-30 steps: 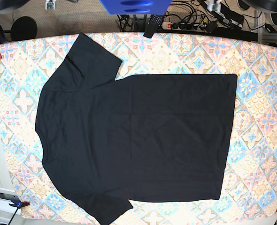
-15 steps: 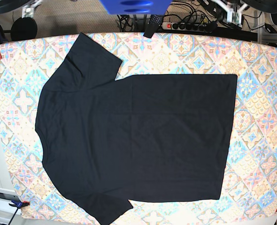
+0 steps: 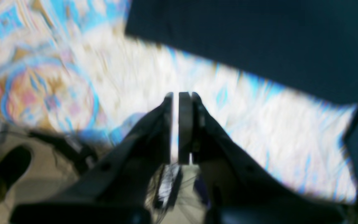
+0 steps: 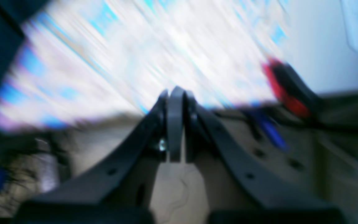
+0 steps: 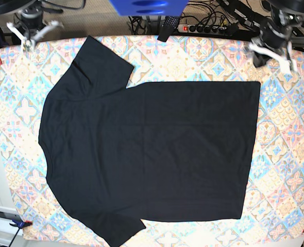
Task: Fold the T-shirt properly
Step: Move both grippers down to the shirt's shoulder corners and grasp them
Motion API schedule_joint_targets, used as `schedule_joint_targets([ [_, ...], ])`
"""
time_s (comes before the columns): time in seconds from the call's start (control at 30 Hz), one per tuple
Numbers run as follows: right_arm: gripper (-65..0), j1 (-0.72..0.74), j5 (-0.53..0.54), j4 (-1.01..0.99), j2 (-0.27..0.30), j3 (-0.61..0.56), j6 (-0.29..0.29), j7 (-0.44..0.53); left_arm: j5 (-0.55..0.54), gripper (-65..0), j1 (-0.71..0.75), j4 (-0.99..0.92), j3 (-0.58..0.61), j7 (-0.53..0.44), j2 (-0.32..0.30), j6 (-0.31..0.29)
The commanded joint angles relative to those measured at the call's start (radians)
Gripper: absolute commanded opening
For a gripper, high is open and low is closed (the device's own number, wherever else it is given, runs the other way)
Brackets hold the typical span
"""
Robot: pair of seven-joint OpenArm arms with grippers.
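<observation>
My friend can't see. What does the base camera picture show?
A big plain black cloth T-shirt lies spread flat on a colourful patterned tablecloth. The left gripper and right gripper hang near the far corners, neither touching the shirt.

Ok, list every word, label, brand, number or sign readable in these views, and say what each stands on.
None can be read.
Plain black short-sleeved cloth T-shirt: no print or label shows.
Colourful patterned tablecloth: ornament only, no lettering.
Blue object at the top edge: raised shapes, not legible.
Black power strip: too small to read.
Both wrist views: too blurred.
</observation>
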Motion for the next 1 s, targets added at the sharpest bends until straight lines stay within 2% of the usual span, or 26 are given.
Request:
schedule_joint_targets([
  [0.0,-65.0,-0.013,-0.006,0.013,0.003,0.011,-0.02,-0.012,-0.024,-63.3,-0.021,0.011,-0.028,0.002,0.002,-0.011],
  [0.13,-65.0,0.02,-0.006,0.015,-0.026,0.011,-0.02,-0.027,-0.065,-62.0,-0.115,-0.047,-0.082,0.062,0.04,-0.014],
  [0.23,-65.0,0.021,-0.006,0.015,-0.029,0.008,-0.02,-0.027,-0.11,-51.9,-0.187,-0.152,-0.09,0.113,0.041,-0.014],
  [0.33,-65.0,0.032,-0.006,0.016,-0.038,-0.004,-0.02,-0.027,-0.151,-41.2,-0.235,-0.253,-0.091,0.114,0.041,-0.014],
  [0.4,-65.0,0.035,-0.006,0.016,-0.038,-0.004,-0.02,-0.027,-0.159,-37.2,-0.268,-0.316,-0.091,0.113,0.041,-0.014],
  [0.6,-65.0,0.035,-0.006,0.016,-0.04,-0.012,-0.02,-0.039,-0.159,-36.9,-0.357,-0.455,-0.091,0.113,0.043,-0.014],
  [0.97,-65.0,0.038,-0.006,0.016,-0.041,-0.012,-0.02,-0.039,-0.159,-36.9,-0.477,-0.632,-0.087,0.113,0.091,-0.014],
])
